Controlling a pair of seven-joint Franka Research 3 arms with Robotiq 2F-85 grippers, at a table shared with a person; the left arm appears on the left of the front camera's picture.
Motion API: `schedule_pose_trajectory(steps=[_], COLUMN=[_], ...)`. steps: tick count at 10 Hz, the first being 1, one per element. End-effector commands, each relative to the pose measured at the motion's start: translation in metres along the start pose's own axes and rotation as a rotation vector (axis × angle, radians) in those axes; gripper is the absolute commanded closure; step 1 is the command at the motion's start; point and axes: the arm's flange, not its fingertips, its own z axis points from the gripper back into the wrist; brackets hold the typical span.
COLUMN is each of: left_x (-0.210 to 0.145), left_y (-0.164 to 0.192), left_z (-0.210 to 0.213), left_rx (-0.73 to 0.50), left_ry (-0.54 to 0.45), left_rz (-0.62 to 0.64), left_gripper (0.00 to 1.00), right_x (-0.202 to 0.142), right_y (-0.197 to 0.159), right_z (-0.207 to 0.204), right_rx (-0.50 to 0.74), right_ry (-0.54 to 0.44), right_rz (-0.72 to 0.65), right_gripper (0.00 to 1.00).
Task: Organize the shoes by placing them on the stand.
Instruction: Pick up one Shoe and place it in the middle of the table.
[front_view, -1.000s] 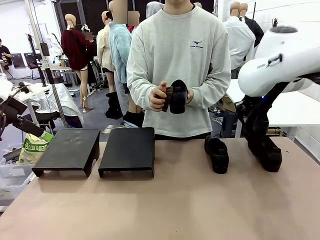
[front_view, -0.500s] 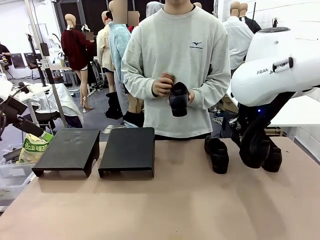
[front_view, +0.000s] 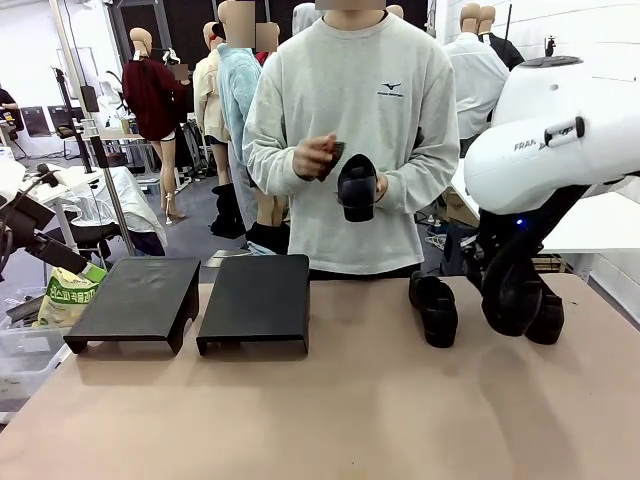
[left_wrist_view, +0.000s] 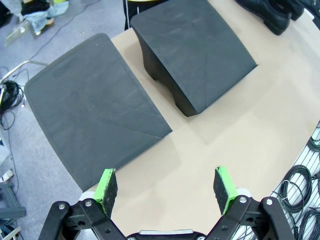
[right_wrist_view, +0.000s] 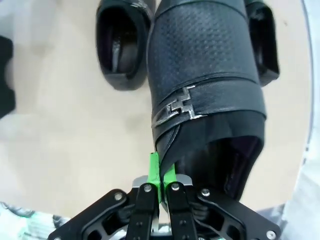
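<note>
The right gripper (right_wrist_view: 161, 172) pinches the collar edge of a black shoe (right_wrist_view: 205, 75), toe hanging down above the bench (front_view: 350, 420), likely for carrying to the 2 bare black stands (left_wrist_view: 192, 55); 2 shoes (right_wrist_view: 122, 40) rest beneath it; a person's hand (front_view: 318, 158) steadies a 4th shoe (front_view: 357, 188); the left gripper (left_wrist_view: 167, 187) hangs spread over the stands, probably ready to help.

A tan table (front_view: 320, 420) in a brightly lit workshop, dark grey floor (front_view: 195, 225) beyond, white wall (front_view: 600, 20) at right, black cables (left_wrist_view: 300, 189) coiled beside it.
</note>
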Motion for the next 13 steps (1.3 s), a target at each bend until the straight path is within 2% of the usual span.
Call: schedule_pose_trajectory(steps=[1, 2, 4, 6, 9, 12, 13], left_x=[-0.003, -0.003, -0.003, -0.003, -0.003, -0.003, -0.003], left_y=[0.003, 0.003, 0.003, 0.003, 0.003, 0.003, 0.003], left_z=[0.0, 0.0, 0.0, 0.0, 0.0, 0.0, 0.0], left_rx=[-0.015, -0.015, -0.015, -0.015, -0.015, -0.015, -0.015], left_ry=[-0.013, -0.013, -0.013, -0.013, -0.013, -0.013, -0.013], left_rz=[-0.011, -0.011, -0.011, -0.011, -0.011, -0.011, -0.011], left_gripper=[0.0, 0.0, 0.0, 0.0, 0.0, 0.0, 0.0], right_x=[-0.04, -0.053, -0.076, -0.083, -0.084, -0.089, -0.093], right_y=[0.027, 0.034, 0.065, 0.102, 0.159, 0.18, 0.185], right_z=[0.02, 0.027, 0.035, 0.025, -0.012, -0.05, -0.056], right_rx=[-0.005, 0.031, 0.01, 0.044, 0.098, 0.077, 0.071], right_ry=[-0.031, 0.006, 0.015, 0.052, 0.228, 0.294, 0.275], right_rz=[-0.078, -0.046, -0.033, 0.075, 0.233, 0.168, 0.154], right_gripper=[1.0, 1.0, 1.0, 1.0, 1.0, 1.0, 1.0])
